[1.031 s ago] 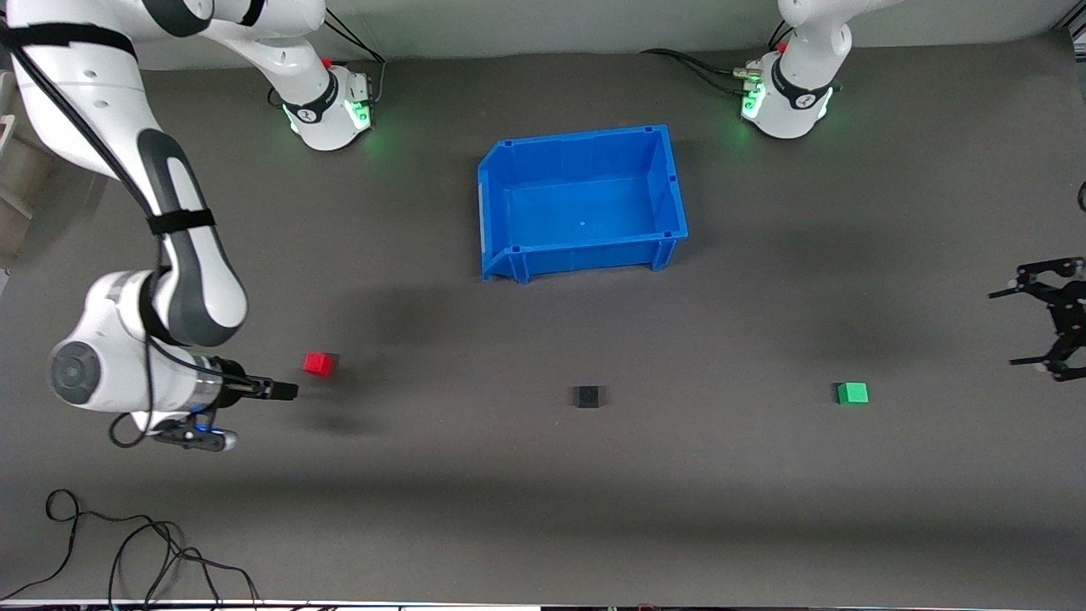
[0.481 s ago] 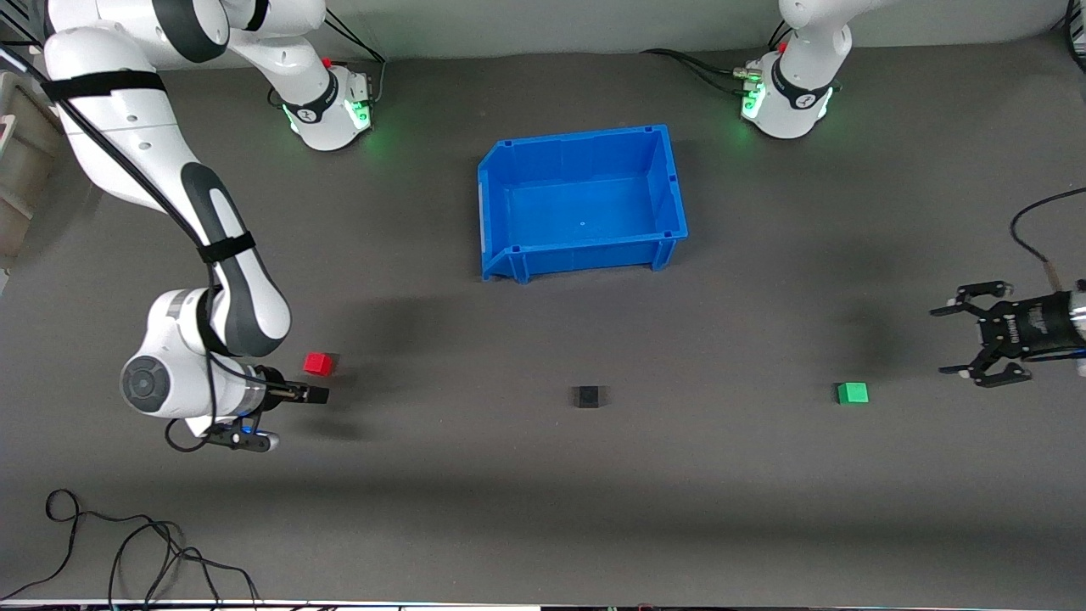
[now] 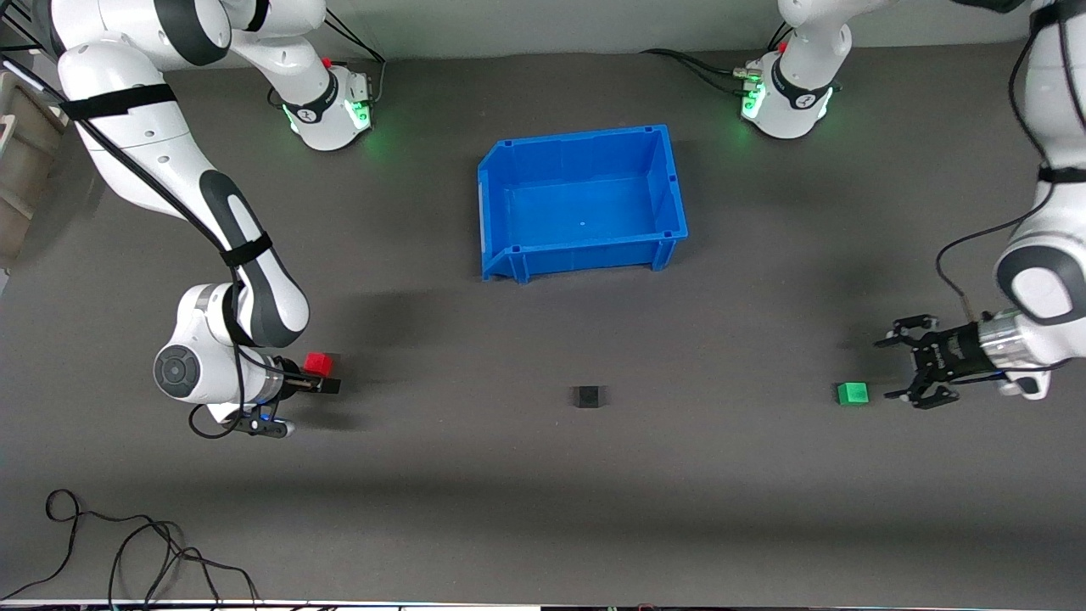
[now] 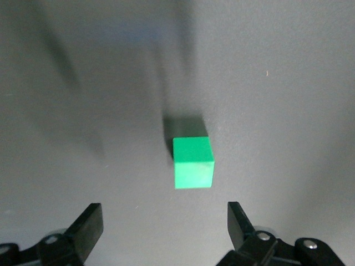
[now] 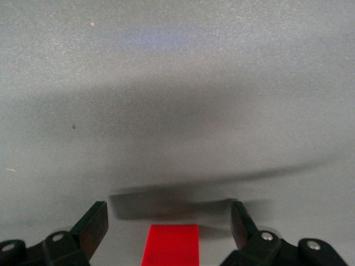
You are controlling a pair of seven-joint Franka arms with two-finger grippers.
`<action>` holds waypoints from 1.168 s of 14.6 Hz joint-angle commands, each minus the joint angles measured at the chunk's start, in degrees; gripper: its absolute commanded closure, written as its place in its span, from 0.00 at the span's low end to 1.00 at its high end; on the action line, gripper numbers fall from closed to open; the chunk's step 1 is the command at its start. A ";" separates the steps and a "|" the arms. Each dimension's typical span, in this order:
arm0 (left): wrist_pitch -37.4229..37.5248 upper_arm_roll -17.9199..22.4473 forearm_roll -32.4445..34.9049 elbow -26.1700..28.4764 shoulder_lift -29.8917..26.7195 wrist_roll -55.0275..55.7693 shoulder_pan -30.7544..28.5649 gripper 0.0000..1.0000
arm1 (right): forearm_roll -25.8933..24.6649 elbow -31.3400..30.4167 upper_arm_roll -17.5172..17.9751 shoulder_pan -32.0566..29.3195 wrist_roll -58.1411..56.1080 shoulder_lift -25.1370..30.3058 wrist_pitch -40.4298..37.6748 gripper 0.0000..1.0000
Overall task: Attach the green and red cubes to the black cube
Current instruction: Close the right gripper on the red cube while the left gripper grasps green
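Observation:
The red cube (image 3: 318, 363) sits on the grey mat toward the right arm's end. My right gripper (image 3: 333, 375) is low and open, and the red cube (image 5: 171, 245) lies between its fingers (image 5: 95, 221) without touching them. The green cube (image 3: 853, 393) sits toward the left arm's end. My left gripper (image 3: 891, 370) is open just beside it. In the left wrist view the green cube (image 4: 193, 162) lies ahead of the open gripper (image 4: 165, 221). The black cube (image 3: 587, 396) sits alone between the two coloured cubes.
An open blue bin (image 3: 585, 253) stands in the middle of the mat, farther from the front camera than the cubes. Loose black cables (image 3: 127, 552) lie near the front edge at the right arm's end.
My right gripper has come down to the red cube, which now lies between its fingers. My left gripper has come in from the table's end to just beside the green cube.

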State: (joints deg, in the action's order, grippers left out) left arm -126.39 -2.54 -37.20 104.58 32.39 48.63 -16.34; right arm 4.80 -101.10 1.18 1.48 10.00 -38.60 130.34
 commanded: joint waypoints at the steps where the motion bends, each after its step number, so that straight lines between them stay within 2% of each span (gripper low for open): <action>1: -2.71 0.34 -3.58 0.28 1.44 -3.54 0.52 0.00 | 0.30 -4.18 -0.65 0.80 0.99 3.71 0.71 0.01; 5: -4.82 0.34 -3.58 0.10 2.85 -3.54 0.61 0.00 | 0.30 -5.16 -0.74 0.80 1.08 4.33 0.79 0.02; 8: -8.16 0.08 -3.76 0.10 4.69 -3.54 1.93 0.00 | 0.30 -5.16 -0.74 1.24 1.08 4.33 0.88 0.11; 12: -8.26 0.08 -3.76 0.01 4.79 -3.54 2.01 0.00 | 0.30 -5.16 -0.74 1.50 1.43 4.15 1.32 0.37; 13: -8.26 -0.10 -3.76 0.01 4.96 -3.54 1.93 0.15 | 0.30 -5.16 -0.74 1.50 1.43 4.06 1.41 0.42; 14: -8.26 -0.10 -3.76 0.01 4.96 -3.54 1.93 0.40 | 0.30 -5.16 -0.74 1.50 1.52 3.98 1.58 0.47; 15: -8.26 -0.10 -3.76 0.01 4.96 -3.54 1.93 0.59 | 0.30 -5.16 -0.74 1.50 1.52 3.98 1.59 0.50; 17: -8.26 -0.10 -3.76 0.01 5.05 -3.54 2.01 0.78 | 0.30 -5.16 -0.74 1.42 1.52 3.98 1.59 0.53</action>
State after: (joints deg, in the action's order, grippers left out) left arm -134.04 -2.87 -39.73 104.48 37.50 46.22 -14.91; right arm 4.80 -104.38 1.09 2.16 10.58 -36.11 130.59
